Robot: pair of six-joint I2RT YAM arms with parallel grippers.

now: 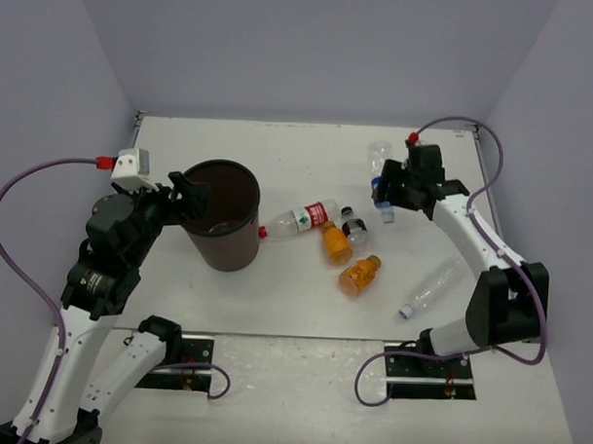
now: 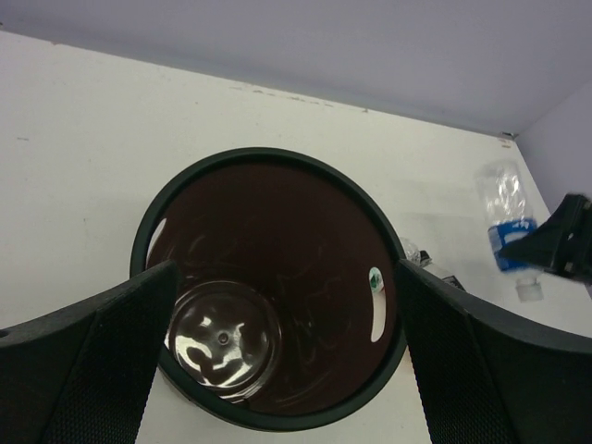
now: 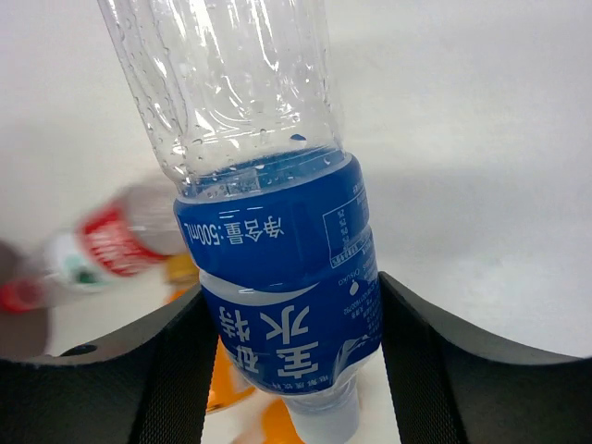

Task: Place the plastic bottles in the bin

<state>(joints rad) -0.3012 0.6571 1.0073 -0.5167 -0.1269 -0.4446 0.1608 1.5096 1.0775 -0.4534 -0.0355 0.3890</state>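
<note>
The white table (image 1: 274, 304) carries everything. The bin (image 1: 221, 247) stands upright on its left half, mouth up. My left gripper (image 2: 287, 273) hangs over the bin's near rim with its jaws spread wide and nothing between them (that wrist view looks straight down into the brown inside). My right gripper (image 3: 291, 291) is out at the far right of the table. Its fingers (image 3: 176, 370) are set against both sides of the blue bottle (image 3: 277, 245), on the label close to the neck. That bottle is off the table. The clear bottle (image 1: 433, 284) lies on its side near my right arm's base, apart from the others. The red bottle (image 1: 301, 220) lies on its side in the middle, its cap just beside the bin's wall. Right of it sits the black-capped bottle (image 1: 355, 227), with the far orange bottle (image 1: 336, 242) touching or nearly touching it. The near orange bottle (image 1: 359, 274) is just below them. All six bottles are outside the bin.
</note>
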